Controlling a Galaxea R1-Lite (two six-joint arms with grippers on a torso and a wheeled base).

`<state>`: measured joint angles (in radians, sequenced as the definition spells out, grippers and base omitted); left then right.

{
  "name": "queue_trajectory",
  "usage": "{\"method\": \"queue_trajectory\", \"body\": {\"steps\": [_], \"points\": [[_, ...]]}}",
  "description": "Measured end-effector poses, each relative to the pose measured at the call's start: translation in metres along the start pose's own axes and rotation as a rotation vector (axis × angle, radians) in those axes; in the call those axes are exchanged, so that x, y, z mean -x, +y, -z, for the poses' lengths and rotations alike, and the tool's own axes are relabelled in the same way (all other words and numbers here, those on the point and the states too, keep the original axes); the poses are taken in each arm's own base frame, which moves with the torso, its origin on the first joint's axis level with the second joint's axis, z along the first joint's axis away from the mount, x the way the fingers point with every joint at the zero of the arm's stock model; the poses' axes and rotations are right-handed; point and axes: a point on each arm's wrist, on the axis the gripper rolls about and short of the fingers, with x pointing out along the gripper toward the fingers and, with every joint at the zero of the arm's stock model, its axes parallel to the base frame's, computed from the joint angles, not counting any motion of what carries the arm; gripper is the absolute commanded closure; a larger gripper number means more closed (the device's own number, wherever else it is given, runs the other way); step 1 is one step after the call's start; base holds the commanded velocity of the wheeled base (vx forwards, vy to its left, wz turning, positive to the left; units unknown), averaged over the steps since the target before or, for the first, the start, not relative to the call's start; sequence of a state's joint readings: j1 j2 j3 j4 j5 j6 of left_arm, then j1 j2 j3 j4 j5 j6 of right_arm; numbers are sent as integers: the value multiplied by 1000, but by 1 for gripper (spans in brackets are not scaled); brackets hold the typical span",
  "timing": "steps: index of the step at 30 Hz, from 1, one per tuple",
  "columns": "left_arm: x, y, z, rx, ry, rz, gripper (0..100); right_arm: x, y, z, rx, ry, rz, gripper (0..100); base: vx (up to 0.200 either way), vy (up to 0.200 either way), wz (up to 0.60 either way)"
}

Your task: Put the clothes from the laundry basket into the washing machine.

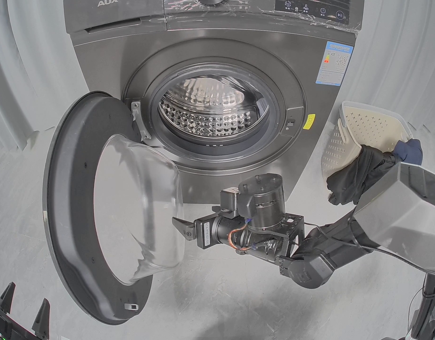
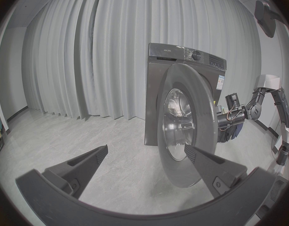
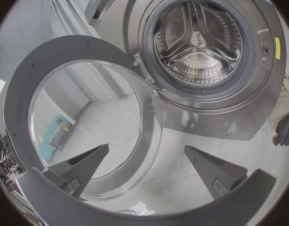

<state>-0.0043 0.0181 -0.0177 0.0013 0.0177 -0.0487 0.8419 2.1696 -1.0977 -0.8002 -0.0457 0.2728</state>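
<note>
Right claw [image 1: 182, 227] empty, fingers spread, pointing toward the swung-out door [image 1: 71, 204] below the bare drum [image 1: 213, 109], while dark clothes [image 1: 357, 178] drape over the laundry basket [image 1: 373, 123] rim off to my right, behind the wrist, nearest this arm.

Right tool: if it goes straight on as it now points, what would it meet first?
Most likely the glass bowl of the open door; the right tool, open and empty, points at it. Depth is unclear.
</note>
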Motion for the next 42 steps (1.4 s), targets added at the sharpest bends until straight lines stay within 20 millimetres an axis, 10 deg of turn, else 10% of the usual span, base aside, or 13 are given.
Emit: {"method": "queue_trajectory", "body": {"steps": [42], "points": [[0, 0, 0, 3, -1, 5, 0, -105, 59, -1, 1, -147, -48, 0, 0, 0, 0]]}}
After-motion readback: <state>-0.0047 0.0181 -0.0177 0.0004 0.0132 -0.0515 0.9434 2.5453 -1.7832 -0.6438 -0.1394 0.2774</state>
